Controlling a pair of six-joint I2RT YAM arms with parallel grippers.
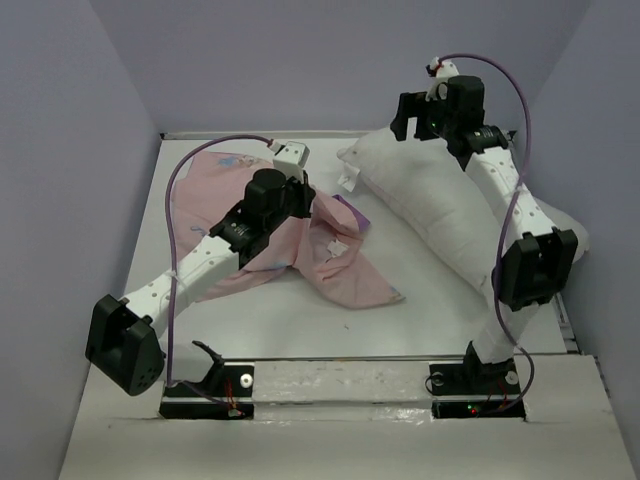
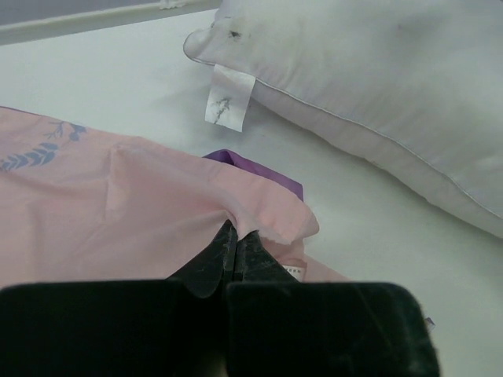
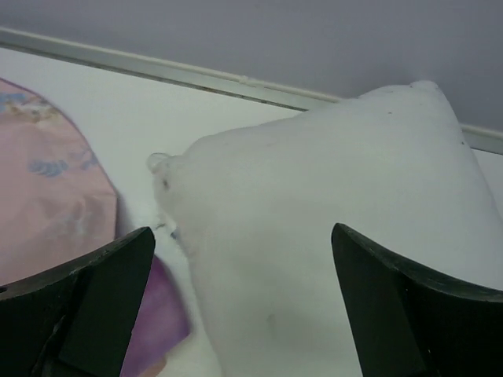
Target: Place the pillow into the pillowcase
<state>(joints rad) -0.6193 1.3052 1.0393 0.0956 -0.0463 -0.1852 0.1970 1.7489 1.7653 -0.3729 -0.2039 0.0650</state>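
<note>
Two risks stand out, as I judge it. First, the left gripper (image 2: pixel 237 238) has its jaws pinched together on only a thin fold of the pillowcase (image 1: pixel 345 265), near the edge where the purple lining (image 2: pixel 263 169) shows. If that pinch has taken both layers, or too little cloth, the mouth may stay shut or slip free when the pillow (image 1: pixel 440 210) is fed toward it. Second, the right gripper (image 3: pixel 242 232) hangs over the far end of the pillow with its jaws spread wide and nothing clamped. A plump, soft corner could squash and slide out of a shallow bite, and I cannot tell whether the fingers touch the fabric. The pillow lies diagonally on the right side of the table (image 1: pixel 300 330), wholly outside the case. It is white and puffy, with a small tag (image 2: pixel 228 98) and a few dark specks at the corner nearest the pillowcase. The pillowcase lies crumpled on the left, pale pink side up with faint blue prints, near the tagged corner but apart from it.
</note>
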